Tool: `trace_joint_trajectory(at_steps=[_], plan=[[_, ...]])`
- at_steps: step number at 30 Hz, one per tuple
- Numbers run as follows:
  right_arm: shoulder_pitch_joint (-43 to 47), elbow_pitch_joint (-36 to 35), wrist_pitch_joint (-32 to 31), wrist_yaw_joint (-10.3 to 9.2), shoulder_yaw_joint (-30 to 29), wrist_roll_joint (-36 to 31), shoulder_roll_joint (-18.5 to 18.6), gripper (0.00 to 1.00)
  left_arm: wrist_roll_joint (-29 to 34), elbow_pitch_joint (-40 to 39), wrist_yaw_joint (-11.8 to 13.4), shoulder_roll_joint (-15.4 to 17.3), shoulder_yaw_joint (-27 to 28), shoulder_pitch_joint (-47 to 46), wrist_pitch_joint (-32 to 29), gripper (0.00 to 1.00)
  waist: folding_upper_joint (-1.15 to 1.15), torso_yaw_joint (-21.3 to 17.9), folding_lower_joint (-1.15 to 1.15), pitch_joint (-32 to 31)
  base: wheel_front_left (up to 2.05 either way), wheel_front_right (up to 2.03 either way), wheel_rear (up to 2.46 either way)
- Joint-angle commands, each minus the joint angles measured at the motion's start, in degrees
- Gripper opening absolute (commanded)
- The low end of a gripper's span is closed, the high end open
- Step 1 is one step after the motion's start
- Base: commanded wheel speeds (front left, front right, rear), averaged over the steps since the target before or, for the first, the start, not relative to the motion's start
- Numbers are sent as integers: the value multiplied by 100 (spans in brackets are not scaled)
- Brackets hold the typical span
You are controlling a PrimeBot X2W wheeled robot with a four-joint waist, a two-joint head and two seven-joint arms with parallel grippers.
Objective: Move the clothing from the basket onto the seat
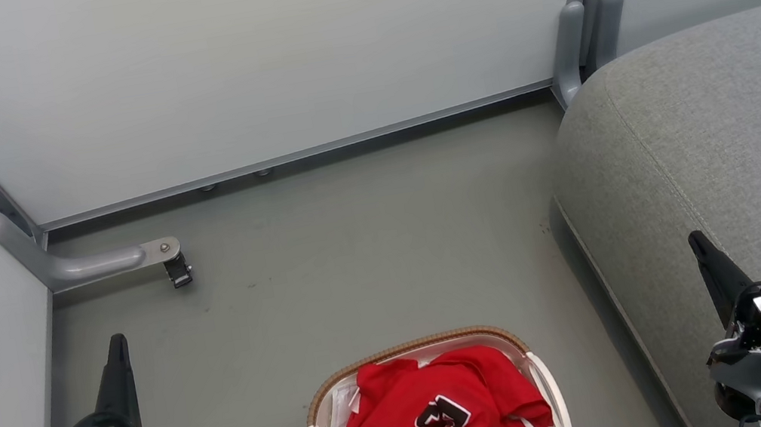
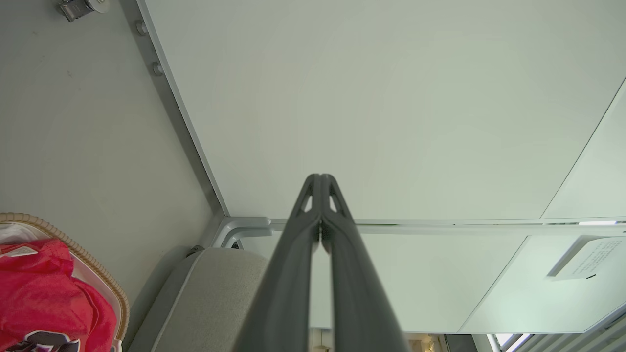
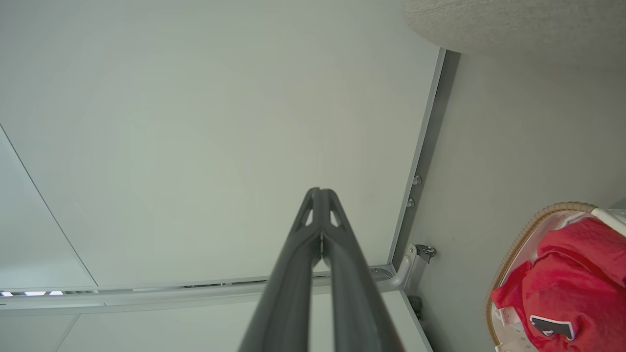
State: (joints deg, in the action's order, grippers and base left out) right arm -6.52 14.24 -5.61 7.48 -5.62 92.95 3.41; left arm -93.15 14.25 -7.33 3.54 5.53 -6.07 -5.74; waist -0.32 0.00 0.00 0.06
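Currently both arms hang at a parked height, one on each side of the laundry basket (image 1: 409, 347), and neither touches anything. The left gripper (image 1: 116, 348) points forward over the grey floor (image 1: 358, 263). Its wrist view shows the two long dark fingers pressed together at the tips with nothing between them. The right gripper (image 1: 699, 245) is in the same condition, fingers closed on each other and empty. In the head view it overlaps the front edge of the sofa seat (image 1: 720, 137), but I cannot tell whether it is actually above the cushion.

The red jersey (image 1: 442, 410) lies crumpled in the basket on the white liner (image 1: 343, 422), its black-and-white logo patch facing up and its bulk rising to about rim level. The basket stands on the floor between the two arms, close to the robot's base. This probably puts the load within reach of either gripper. The seat is on the robot's right, near the basket with a strip of floor between them, so the right arm appears to have the shorter carry.

Judged from this layout, no transfer has begun, and the visible part of the cushion carries no clothing. Either gripper would have to spread its fingers before descending, and the raised fold near the logo looks like the easiest pinch point
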Motion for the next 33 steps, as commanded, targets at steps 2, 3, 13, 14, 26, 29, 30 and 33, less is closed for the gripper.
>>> trace_joint_trajectory(at_steps=[2, 3, 13, 14, 26, 29, 30, 33], plan=[[33, -11, -28, 2, -22, -22, 13, 0, 50, -7, -29, 2, 24, -65, -6, 0, 32, 0, 0, 0, 0, 0, 0], [33, -10, -28, 2, -23, -23, 12, 0, 52, -7, -29, 2, 25, -65, -7, 0, 32, 0, 0, 0, 0, 0, 0], [0, 0, -15, 0, -9, -3, -5, 100, 10, 0, 0, -10, 8, -1, -1, 100, 0, 0, 0, 0, 0, 0, 0], [4, 27, -15, 0, -6, -4, -12, 0, 11, 33, 2, -16, 4, 8, 2, 0, 0, 0, 0, 0, 0, 0, 0], [2, 79, 237, 0, 284, -399, 144, 100, 321, 228, 4, 12, -162, 7, 264, 100, 2, 3, 0, 13, 0, 0, 0], [-56, 125, 327, 0, 404, -683, 238, 100, 676, 266, 3, 52, -149, -26, 344, 100, 3, 3, 0, 18, 0, 0, 0], [-78, 130, 355, 0, 404, -799, 249, 100, 841, 268, 3, 53, -140, -33, 370, 100, 3, 2, 0, 21, 0, 0, 0], [-112, 130, 428, 0, 411, -1137, 266, 100, 1301, 263, 2, 36, -104, -42, 442, 100, 4, 0, 0, 29, 0, 0, 0]])
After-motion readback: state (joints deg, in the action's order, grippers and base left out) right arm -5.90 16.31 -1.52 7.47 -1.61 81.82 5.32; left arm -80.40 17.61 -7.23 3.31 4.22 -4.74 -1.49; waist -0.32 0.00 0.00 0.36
